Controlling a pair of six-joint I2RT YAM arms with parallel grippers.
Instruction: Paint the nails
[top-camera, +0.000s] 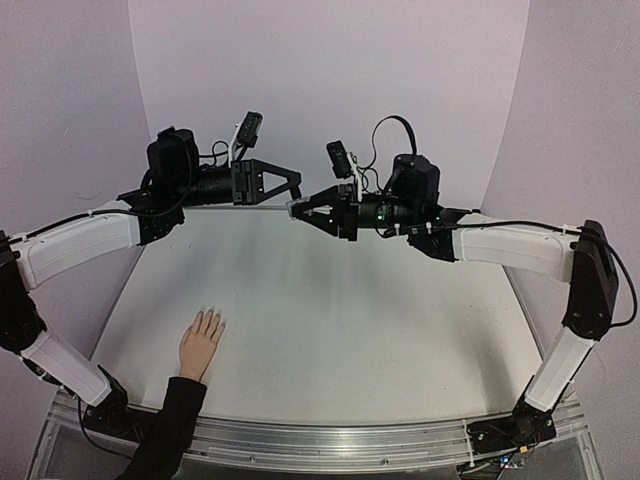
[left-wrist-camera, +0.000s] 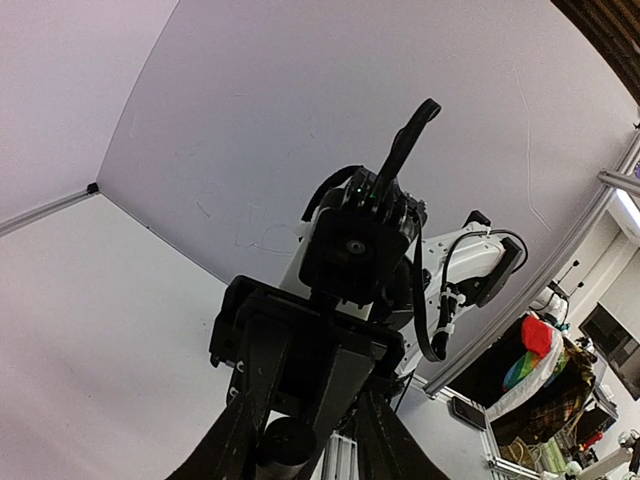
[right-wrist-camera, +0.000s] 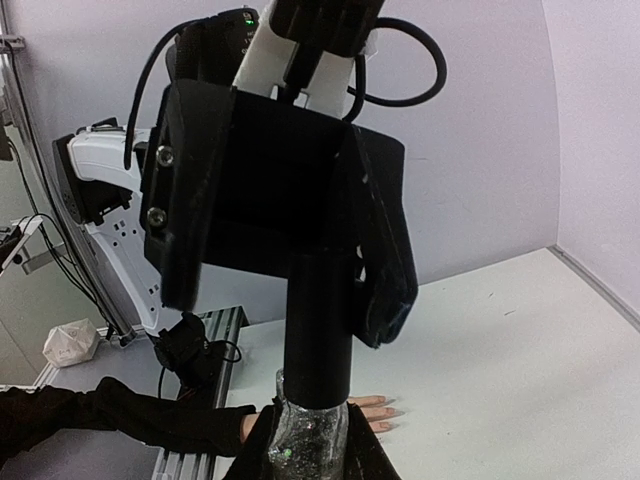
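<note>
The pale hand (top-camera: 200, 345) with a black sleeve lies flat at the table's near left, its nails (top-camera: 210, 318) tiny at the fingertips. It also shows in the right wrist view (right-wrist-camera: 372, 410). Both grippers meet high above the table's far middle. My right gripper (top-camera: 303, 209) is shut on a glittery bottle (right-wrist-camera: 310, 445). The bottle's long black cap (right-wrist-camera: 320, 320) points into my left gripper (top-camera: 292, 190). The left fingers (right-wrist-camera: 385, 260) straddle the cap (left-wrist-camera: 285, 440) with a gap on one side, so the gripper looks open.
The white table (top-camera: 350, 320) has an aluminium rail (top-camera: 330, 440) along its near edge. Purple walls stand behind and to the sides. Clutter beyond the table (left-wrist-camera: 540, 370) lies outside the work area.
</note>
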